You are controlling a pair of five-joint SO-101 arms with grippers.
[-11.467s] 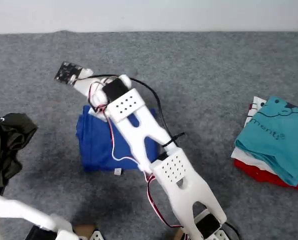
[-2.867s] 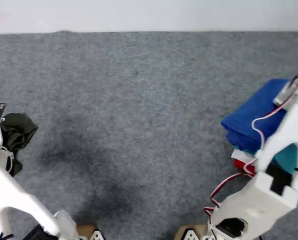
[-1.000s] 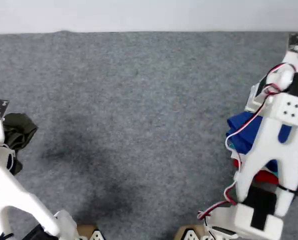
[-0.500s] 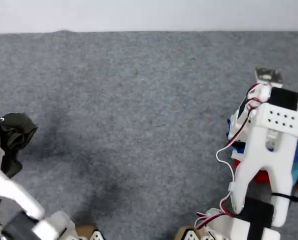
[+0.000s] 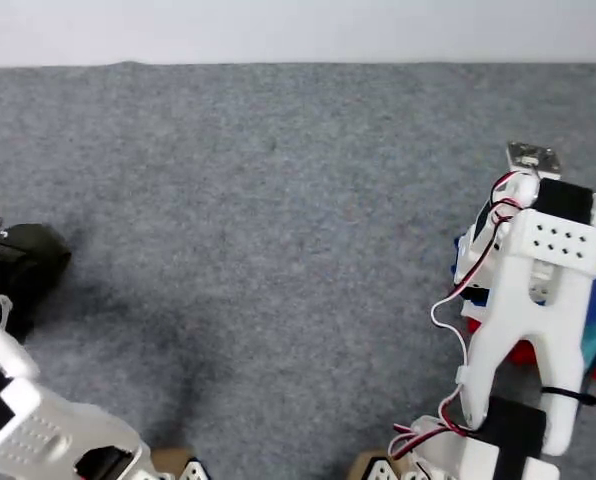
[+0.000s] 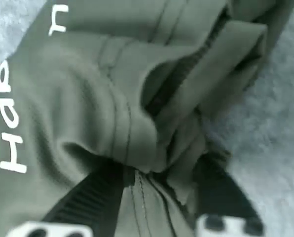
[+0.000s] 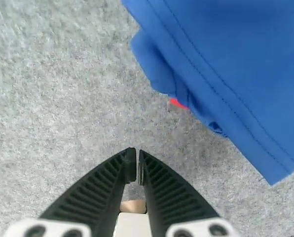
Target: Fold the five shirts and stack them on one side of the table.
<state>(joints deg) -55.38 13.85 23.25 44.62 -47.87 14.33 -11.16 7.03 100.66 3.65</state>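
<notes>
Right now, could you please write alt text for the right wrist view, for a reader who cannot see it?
The right gripper, shut and empty, hangs over the grey table just beside the edge of a folded blue shirt. A sliver of red cloth shows under that edge.

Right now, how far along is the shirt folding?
Looks done: the folded blue shirt lies on the pile over the red shirt at the right edge of the table. The right gripper is shut and empty beside it. In hand: the left gripper, open, straddles a bunched fold of the olive shirt. Left: that shirt is crumpled, unfolded, and across the table from the pile.
</notes>
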